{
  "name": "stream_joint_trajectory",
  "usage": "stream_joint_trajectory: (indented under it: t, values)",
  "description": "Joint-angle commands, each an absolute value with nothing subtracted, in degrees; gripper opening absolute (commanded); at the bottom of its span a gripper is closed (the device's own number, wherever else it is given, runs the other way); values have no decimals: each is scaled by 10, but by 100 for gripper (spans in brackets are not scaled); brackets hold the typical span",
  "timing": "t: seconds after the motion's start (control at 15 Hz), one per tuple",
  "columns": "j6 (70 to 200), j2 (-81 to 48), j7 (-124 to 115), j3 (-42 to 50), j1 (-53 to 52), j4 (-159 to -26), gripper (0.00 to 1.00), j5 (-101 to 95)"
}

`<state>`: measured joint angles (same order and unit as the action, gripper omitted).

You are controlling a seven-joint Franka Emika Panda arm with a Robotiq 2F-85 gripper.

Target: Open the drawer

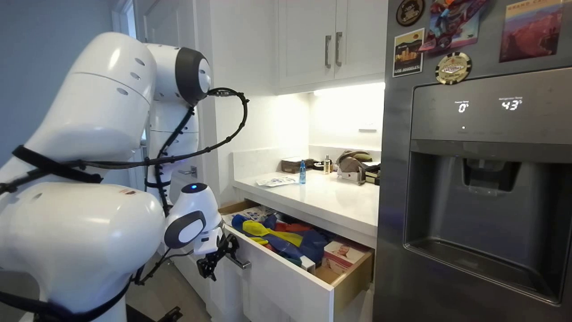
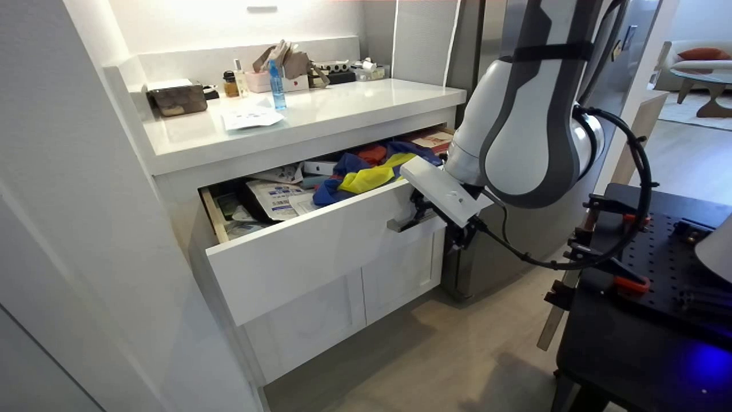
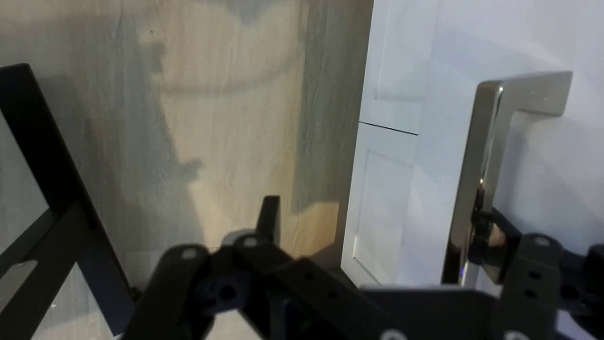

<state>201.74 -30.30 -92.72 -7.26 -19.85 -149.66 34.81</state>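
The white drawer [image 1: 286, 273] stands pulled out from under the counter in both exterior views, its wooden inside showing. Blue, yellow and red cloth [image 2: 372, 176] lies in it among packets and boxes. On its front is a silver bar handle [image 3: 474, 165]. My gripper [image 3: 377, 226] is at one end of this bar with its jaws wide apart. One finger [image 3: 486, 236] reaches behind the bar, between it and the drawer front, while the opposite finger [image 3: 269, 219] stands well away over the floor. The bar is not pinched between them.
Above the drawer, the white counter [image 2: 366, 102] carries a blue spray bottle [image 2: 277, 86] and other small items. Cabinet doors [image 2: 320, 320] lie below. A steel fridge [image 1: 473, 277] adjoins the counter. A black table [image 2: 617, 355] stands on the floor before the cabinets.
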Motion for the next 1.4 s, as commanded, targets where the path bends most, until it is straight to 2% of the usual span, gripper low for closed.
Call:
stream_joint_trajectory:
  t: [0.0, 0.6, 0.93, 1.2, 1.33]
  values:
    - [1948, -274, -888, -44, -210, -1545, 100, 374]
    - [1887, -233, -882, 85, -381, -1560, 100, 430]
    - [1927, -237, -907, 142, -463, -1570, 100, 424]
    - [2012, -253, -926, 138, -485, -1583, 100, 412]
    - [1985, -246, -924, 224, -582, -1570, 100, 428]
